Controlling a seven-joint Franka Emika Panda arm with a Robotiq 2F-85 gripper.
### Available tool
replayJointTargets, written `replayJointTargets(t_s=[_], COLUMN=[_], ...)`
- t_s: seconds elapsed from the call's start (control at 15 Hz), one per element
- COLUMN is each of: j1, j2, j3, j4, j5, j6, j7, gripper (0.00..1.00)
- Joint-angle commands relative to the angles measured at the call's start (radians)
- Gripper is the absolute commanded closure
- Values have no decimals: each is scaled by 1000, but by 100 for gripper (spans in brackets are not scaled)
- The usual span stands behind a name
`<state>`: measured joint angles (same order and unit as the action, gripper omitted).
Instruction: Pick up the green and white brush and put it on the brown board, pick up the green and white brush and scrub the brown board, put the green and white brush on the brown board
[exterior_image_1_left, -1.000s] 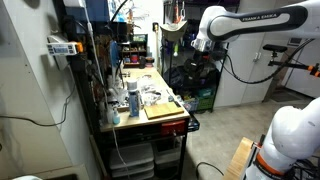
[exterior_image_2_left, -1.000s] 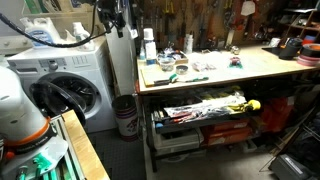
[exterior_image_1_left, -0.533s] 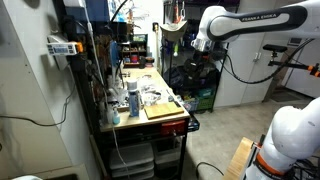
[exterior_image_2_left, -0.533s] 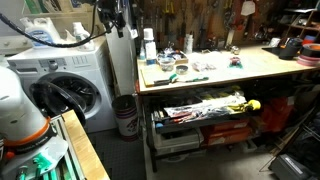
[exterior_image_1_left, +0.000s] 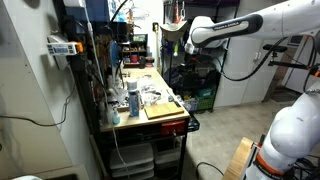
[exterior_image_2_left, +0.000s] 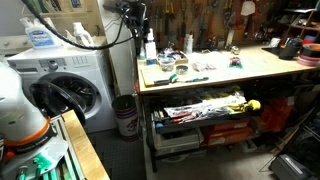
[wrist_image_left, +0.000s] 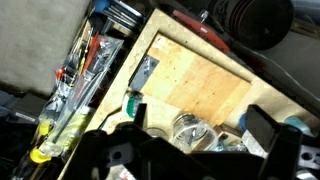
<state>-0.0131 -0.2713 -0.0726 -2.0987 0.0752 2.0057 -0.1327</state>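
Observation:
The brown board lies flat at the front end of the workbench. The green and white brush lies on the bench top near its front edge and shows in the wrist view as a small green and white shape. My gripper is open and empty, its two dark fingers wide apart, high above the bench. In both exterior views it hangs well above the bench and touches nothing. In the wrist view my fingers hide part of the bench.
Bottles and small items crowd the bench behind the board. A clear jar stands under my fingers. A lower shelf holds yellow tools. A washing machine stands beside the bench. A tool wall rises behind it.
The arm has swung toward the workbench, carrying the gripper nearer over the bench end. The objects on the bench have not moved.

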Motion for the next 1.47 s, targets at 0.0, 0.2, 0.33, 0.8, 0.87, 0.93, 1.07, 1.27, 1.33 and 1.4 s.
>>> replayJointTargets(t_s=[0.0, 0.2, 0.33, 0.8, 0.87, 0.93, 1.07, 1.27, 1.33, 1.4], j1=[-22, -48, -68, -99, -99, -98, -98, -102, -103, -105], j2=[155, 231, 259, 267, 267, 267, 267, 311, 332, 351], j3=[-21, -37, -52, -61, -61, -60, -60, -63, -64, -65], j4=[115, 169, 187, 190, 191, 191, 191, 223, 236, 245], j5=[23, 40, 64, 75, 76, 77, 78, 77, 79, 84], j6=[46, 44, 35, 50, 50, 50, 50, 46, 56, 85], j7=[-5, 1, -13, -6, -6, -6, -6, 7, 12, 37], gripper=[0, 0, 0, 0, 0, 0, 0, 0, 0, 0])
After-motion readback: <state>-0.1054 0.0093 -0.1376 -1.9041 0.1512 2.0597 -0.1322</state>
